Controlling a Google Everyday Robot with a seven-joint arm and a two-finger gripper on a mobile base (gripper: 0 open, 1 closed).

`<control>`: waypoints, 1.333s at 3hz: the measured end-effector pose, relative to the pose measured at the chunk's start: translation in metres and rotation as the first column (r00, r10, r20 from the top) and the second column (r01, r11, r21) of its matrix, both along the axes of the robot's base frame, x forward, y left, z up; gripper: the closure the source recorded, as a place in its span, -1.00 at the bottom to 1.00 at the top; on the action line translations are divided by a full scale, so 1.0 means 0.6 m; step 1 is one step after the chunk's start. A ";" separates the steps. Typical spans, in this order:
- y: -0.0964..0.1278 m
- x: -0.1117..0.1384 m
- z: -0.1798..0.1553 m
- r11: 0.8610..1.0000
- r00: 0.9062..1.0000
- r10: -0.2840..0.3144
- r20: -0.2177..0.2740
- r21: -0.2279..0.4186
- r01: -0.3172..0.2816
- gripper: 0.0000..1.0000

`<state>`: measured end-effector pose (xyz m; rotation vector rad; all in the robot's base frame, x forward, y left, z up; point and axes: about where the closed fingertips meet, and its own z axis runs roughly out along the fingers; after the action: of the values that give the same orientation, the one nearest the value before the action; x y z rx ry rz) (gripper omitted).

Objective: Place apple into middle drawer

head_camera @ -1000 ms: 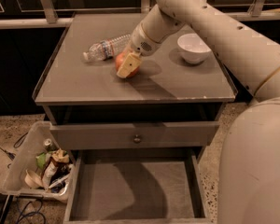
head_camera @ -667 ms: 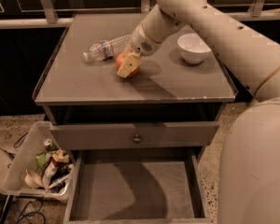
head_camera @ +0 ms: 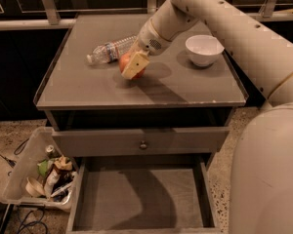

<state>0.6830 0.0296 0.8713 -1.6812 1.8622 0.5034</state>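
Note:
The red-orange apple (head_camera: pixel 124 62) is held just above the grey cabinet top (head_camera: pixel 88 89), left of centre, just in front of a lying bottle. My gripper (head_camera: pixel 132 68) reaches down from the upper right and is closed around the apple; one pale yellow finger (head_camera: pixel 136 64) covers its front, so only its left side and lower edge show. The middle drawer (head_camera: pixel 141 199) is pulled out at the bottom of the view, with a bare grey floor. It lies well below and in front of the gripper.
A clear plastic bottle (head_camera: pixel 110 50) lies on its side behind the apple. A white bowl (head_camera: pixel 203 49) stands at the right of the cabinet top. A shut drawer front with a round knob (head_camera: pixel 143 144) sits above the open drawer. A bin of rubbish (head_camera: pixel 34 172) stands at the lower left.

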 end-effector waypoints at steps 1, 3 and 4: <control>-0.022 -0.032 0.044 0.999 0.999 0.001 0.032 0.047 -0.002 1.00; -0.075 -0.126 0.095 0.996 0.993 -0.046 0.113 0.077 0.037 1.00; -0.107 -0.180 0.093 0.994 0.988 -0.079 0.136 0.090 0.067 1.00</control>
<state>0.5751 -0.0343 0.9270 -1.5461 1.7693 0.4185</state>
